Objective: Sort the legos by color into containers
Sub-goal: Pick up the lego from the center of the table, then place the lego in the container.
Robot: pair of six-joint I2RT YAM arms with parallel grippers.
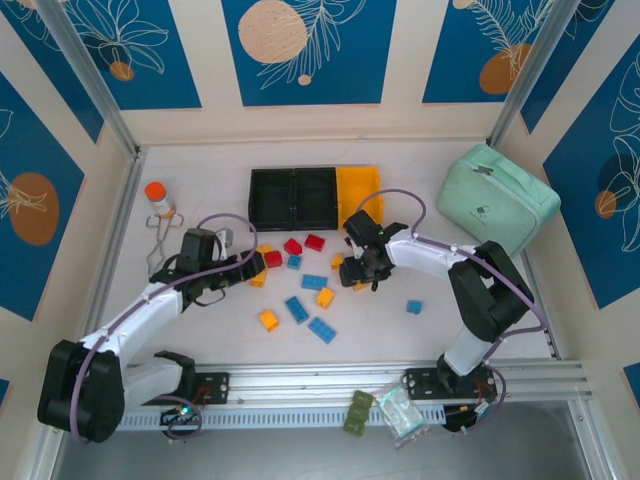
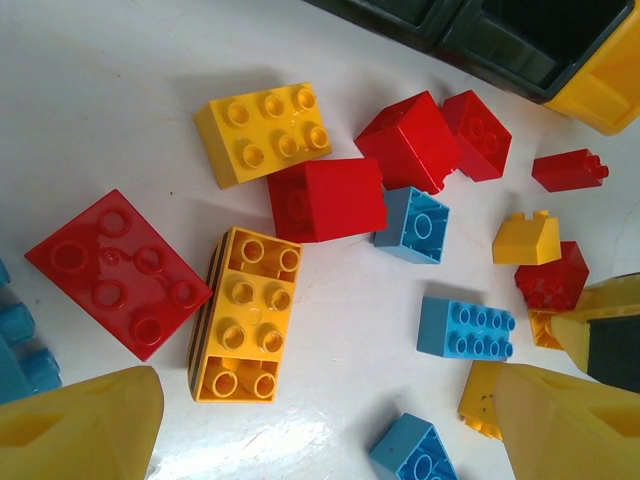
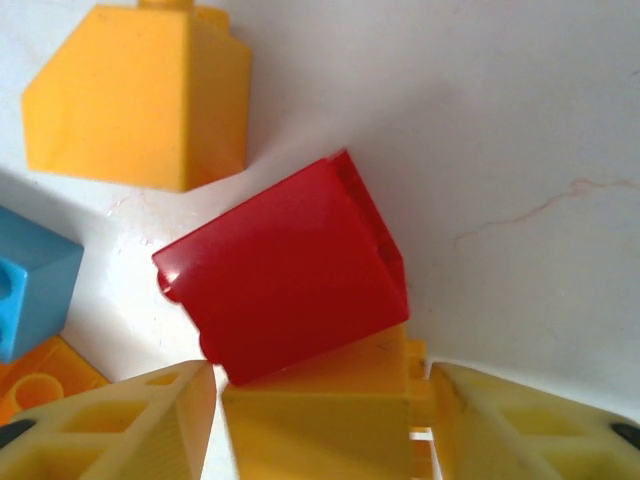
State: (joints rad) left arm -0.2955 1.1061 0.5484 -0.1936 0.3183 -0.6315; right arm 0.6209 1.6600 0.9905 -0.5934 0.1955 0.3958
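Yellow brick (image 3: pixel 320 435) sits between the right gripper's (image 3: pixel 320 400) fingers, with a red brick (image 3: pixel 285 290) leaning on it at 12 o'clock. Clamped or not, cannot tell. Wrist view resolves this stack; top view gives the wrist's bulk over it. Right arm folds in from 5 o'clock. Left arm stretches toward 2 o'clock, left gripper (image 1: pixel 250 268) released and empty over scattered legos (image 1: pixel 297 309). Containers (image 1: pixel 315 197) at 12 o'clock, row running 9–3.

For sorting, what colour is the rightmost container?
The container is yellow-orange; clearest in top external view.
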